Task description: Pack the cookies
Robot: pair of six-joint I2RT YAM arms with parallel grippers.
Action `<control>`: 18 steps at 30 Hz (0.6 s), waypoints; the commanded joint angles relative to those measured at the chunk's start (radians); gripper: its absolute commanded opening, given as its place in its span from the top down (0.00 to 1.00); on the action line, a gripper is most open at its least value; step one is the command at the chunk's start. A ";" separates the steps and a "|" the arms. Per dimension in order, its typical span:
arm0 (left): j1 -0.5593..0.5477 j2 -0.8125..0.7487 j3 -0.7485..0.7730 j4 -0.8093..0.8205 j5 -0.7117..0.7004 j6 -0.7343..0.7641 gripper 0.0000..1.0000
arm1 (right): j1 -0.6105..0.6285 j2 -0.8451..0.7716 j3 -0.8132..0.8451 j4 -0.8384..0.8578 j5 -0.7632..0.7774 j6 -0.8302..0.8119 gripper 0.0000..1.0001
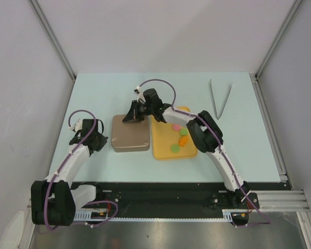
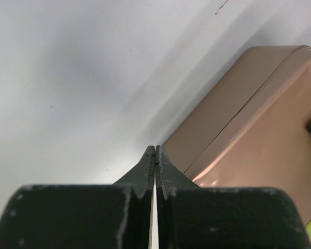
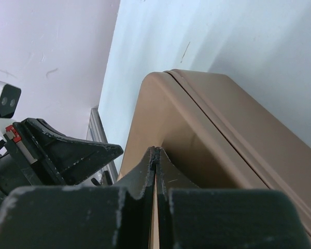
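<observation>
L end effector point(image 2: 155, 151) closed, near brown box point(image 1: 129, 136); R end effector point(image 3: 155, 152) closed over box; cookies point(image 1: 183, 140) on tray point(image 1: 163, 150).

Brown box point(image 2: 249, 129) stands between left pincer point(image 2: 154, 149) and yellow tray point(image 1: 163, 153).

1. The table point(image 1: 93, 93) has a pale blue-green top, plain and flat, with light walls on three sides.
2. A brown box point(image 1: 128, 139) with rounded corners lies near the middle of the table, a little to the left.
3. A yellow tray point(image 1: 161, 141) lies just beside the box, on its right. Their long sides run parallel, but whether they touch I cannot tell.
4. A pair of metal tongs point(image 1: 217, 116) lies flat toward the far right corner, well apart from the tray. Its two legs open toward the far edge and the joined end points to the near side.
</observation>
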 commanded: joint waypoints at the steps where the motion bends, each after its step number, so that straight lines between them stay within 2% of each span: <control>1: 0.007 -0.021 -0.009 0.025 0.011 0.015 1.00 | -0.009 -0.014 -0.034 0.040 0.004 0.006 1.00; 5: 0.007 -0.026 -0.009 0.028 0.013 0.015 1.00 | -0.038 -0.181 -0.169 0.227 0.032 0.064 1.00; 7: 0.007 -0.027 -0.003 0.028 0.010 0.015 1.00 | -0.048 -0.246 -0.203 0.249 0.056 0.065 0.98; 14: 0.007 -0.027 0.008 0.022 0.005 0.019 0.97 | -0.083 -0.499 -0.274 0.137 0.087 -0.045 0.91; 16: 0.007 -0.034 0.005 0.023 0.002 0.021 0.96 | -0.085 -0.573 -0.344 0.117 0.111 -0.095 0.88; 18: 0.007 -0.037 0.001 0.028 0.005 0.019 0.96 | -0.080 -0.613 -0.392 0.027 0.162 -0.146 0.87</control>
